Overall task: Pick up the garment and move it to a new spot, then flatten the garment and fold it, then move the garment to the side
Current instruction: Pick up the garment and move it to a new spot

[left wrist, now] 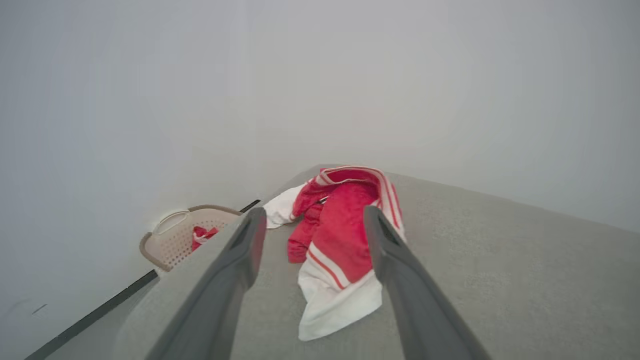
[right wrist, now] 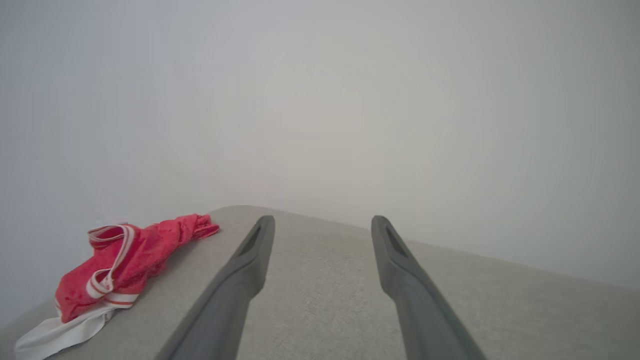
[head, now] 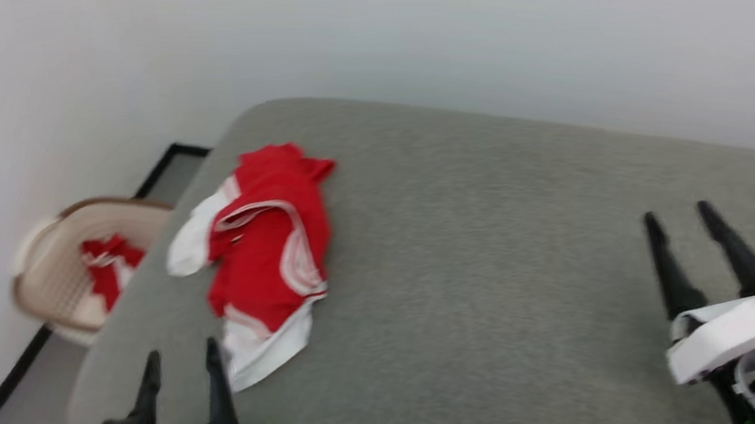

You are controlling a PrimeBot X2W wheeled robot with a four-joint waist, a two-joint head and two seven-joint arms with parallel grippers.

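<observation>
As it lies, the garment (head: 268, 247) bunches — red

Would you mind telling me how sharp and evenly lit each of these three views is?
Head view: slightly motion-blurred overall, the basket smeared worst; flat light, no hard shadows. Left wrist view: hazy, washed-out wall; the left gripper looks soft-edged up close, the garment fairly crisp. Right wrist view: same haze, yet the grey surface shows its weave.
</observation>
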